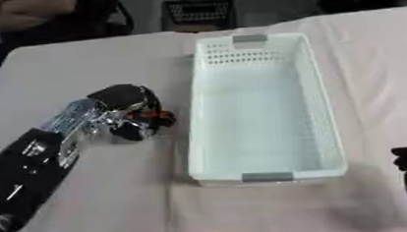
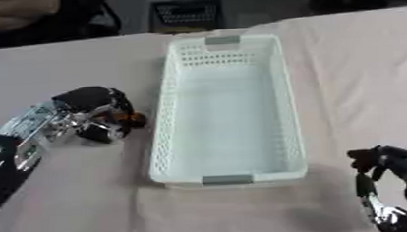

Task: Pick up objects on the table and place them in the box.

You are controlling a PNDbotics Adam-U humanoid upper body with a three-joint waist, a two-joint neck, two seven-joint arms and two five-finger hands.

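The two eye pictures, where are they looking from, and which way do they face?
Left eye view: in the robot's head, looking down at the white basket on the table; the left hand is curled round a small orange-red thing, and the right hand barely shows at the lower right edge.
Right eye view: beside it in the head, facing the same way; the right hand shows more, lower right, fingers curled.
Both share the basket, table and left hand, slightly shifted sideways.
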